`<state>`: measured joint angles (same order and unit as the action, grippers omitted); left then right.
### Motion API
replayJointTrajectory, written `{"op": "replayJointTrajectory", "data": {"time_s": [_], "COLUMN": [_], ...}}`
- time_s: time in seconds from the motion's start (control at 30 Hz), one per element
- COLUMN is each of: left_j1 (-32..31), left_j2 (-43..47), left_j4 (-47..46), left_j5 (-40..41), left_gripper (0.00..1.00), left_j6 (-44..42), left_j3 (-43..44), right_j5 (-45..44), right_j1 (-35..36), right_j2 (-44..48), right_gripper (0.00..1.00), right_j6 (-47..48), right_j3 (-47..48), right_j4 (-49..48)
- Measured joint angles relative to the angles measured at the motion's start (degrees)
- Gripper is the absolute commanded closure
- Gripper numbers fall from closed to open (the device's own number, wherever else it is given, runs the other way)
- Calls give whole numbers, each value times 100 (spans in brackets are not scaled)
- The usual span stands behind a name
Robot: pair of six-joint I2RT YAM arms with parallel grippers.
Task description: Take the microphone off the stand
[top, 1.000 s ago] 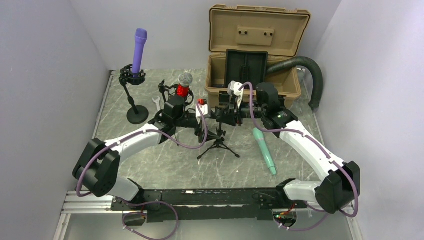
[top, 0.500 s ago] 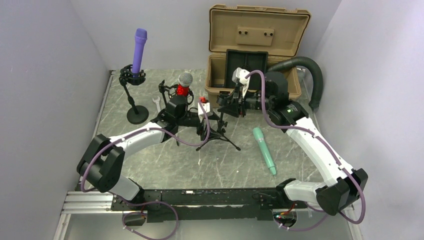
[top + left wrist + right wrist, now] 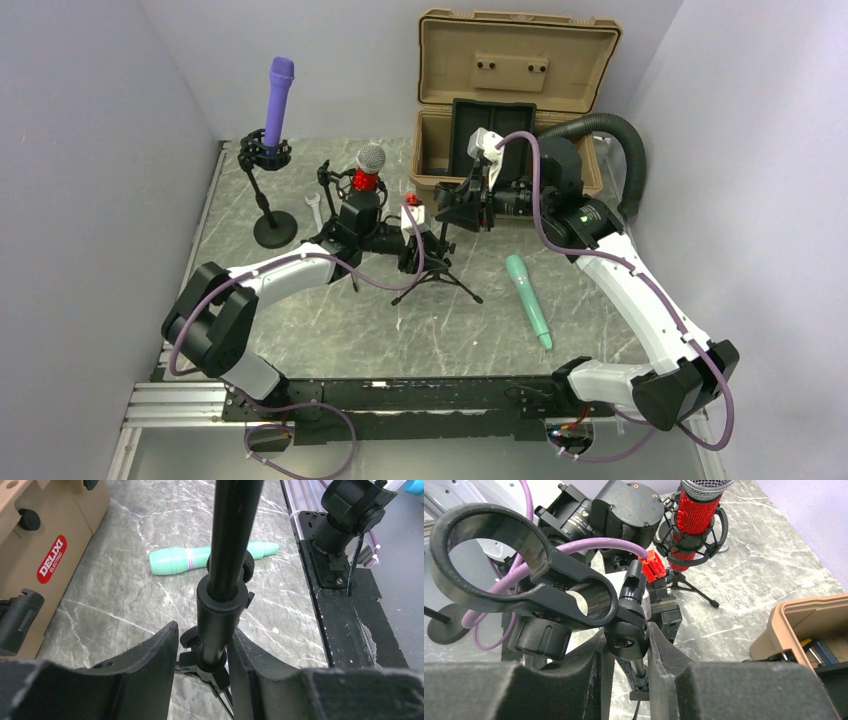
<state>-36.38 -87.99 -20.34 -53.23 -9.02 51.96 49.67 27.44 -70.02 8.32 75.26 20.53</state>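
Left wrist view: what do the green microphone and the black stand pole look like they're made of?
The green microphone is probably plastic: a smooth mint surface with a soft sheen and a pink band. The stand pole is likely a painted or anodised metal tube, satin black with a long straight highlight. Its collar looks like moulded plastic, though that is uncertain.

Place: robot test cell in a lab.
Enclosure: plain pale walls closing off the left, far and right sides.
Work surface: grey marble-look table.
Machines: left arm and right arm bolted to a black rail at the near edge, with purple cable looped along them.
Gear: open tan case with a red maker's label at the far right, ribbed black hose beside it.
Props: purple microphone and red microphone upright at the far left, green microphone lying flat on the right.
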Motion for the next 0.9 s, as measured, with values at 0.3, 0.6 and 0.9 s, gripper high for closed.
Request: {"op": "replayJointTrajectory", "data": {"time_s": [0.3, 0.6, 0.9], "left_j1": [-63, -87, -68], "left_j2": [-190, -133, 140], "left_j4": [-199, -208, 520], "left_j5": [-168, -177, -129], "left_gripper": [100, 100, 100], "left_j6": [245, 472, 671], "left_j3": [79, 79, 461], "right_j5": [33, 22, 66], "right_j1": [-144, -188, -400], "right_j2": [2, 234, 610], "right_gripper": [100, 17, 21], "right_j6": [-192, -382, -433], "right_j3": [0, -125, -903], "right_j4": [-109, -251, -560]}}
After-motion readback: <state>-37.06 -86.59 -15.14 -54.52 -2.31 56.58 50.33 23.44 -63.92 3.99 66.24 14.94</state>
